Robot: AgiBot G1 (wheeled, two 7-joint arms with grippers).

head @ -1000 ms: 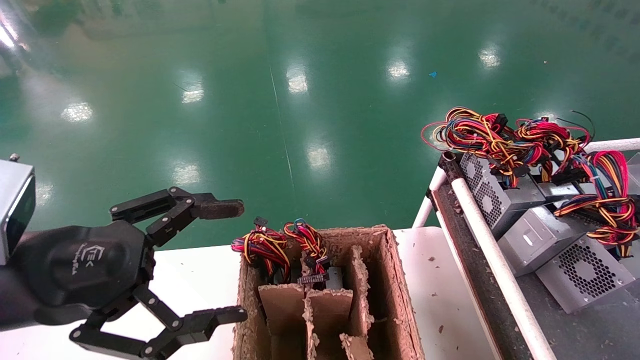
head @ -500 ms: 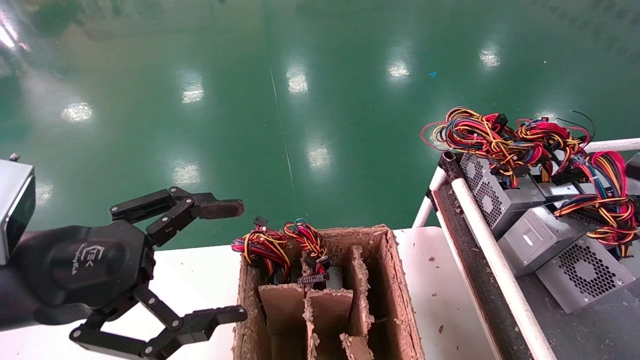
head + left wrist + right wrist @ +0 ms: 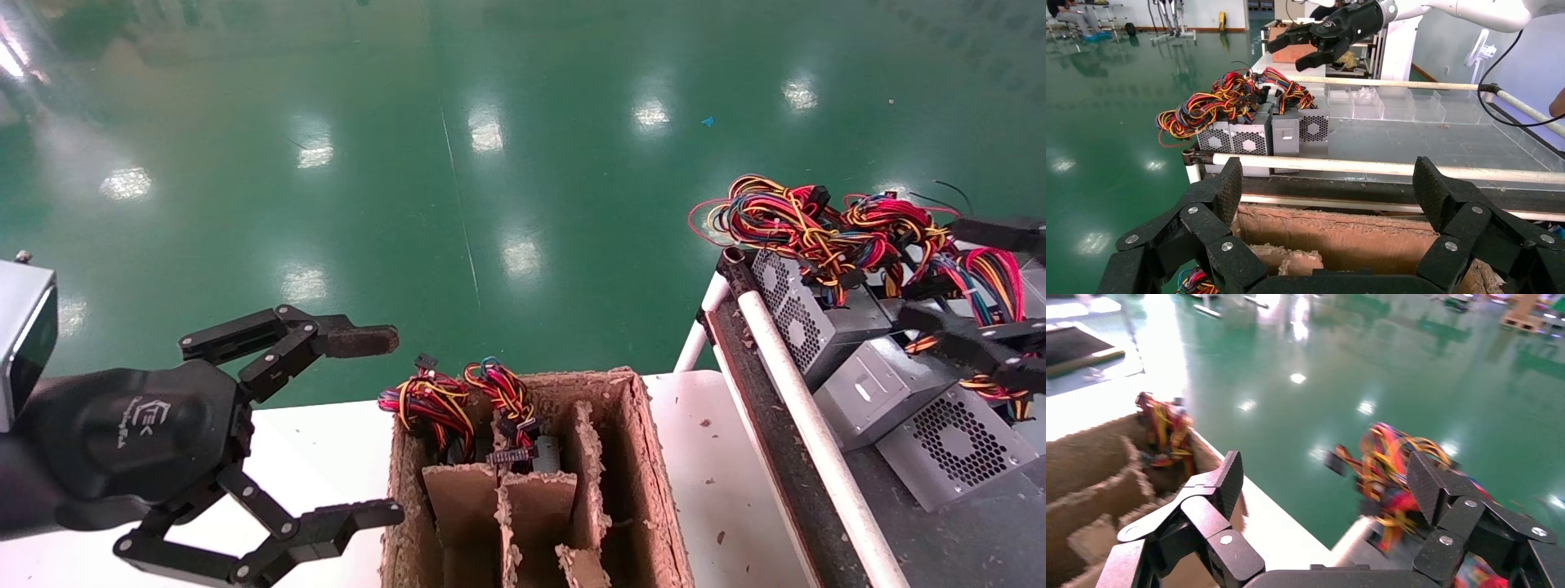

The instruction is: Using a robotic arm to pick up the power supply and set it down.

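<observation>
Right gripper, right edge of frame, fingers spread wide over power supply wire bundle, readying grasp. Left gripper, lower left, fingers open, parked beside cardboard box.

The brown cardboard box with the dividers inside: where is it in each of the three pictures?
Head view: brown cardboard box low in the middle, on the white table.
Left wrist view: just beyond the left gripper, under the white rail.
Right wrist view: to one side of the right gripper.
Shared landmark: coloured wire bundle poking from the box.
</observation>
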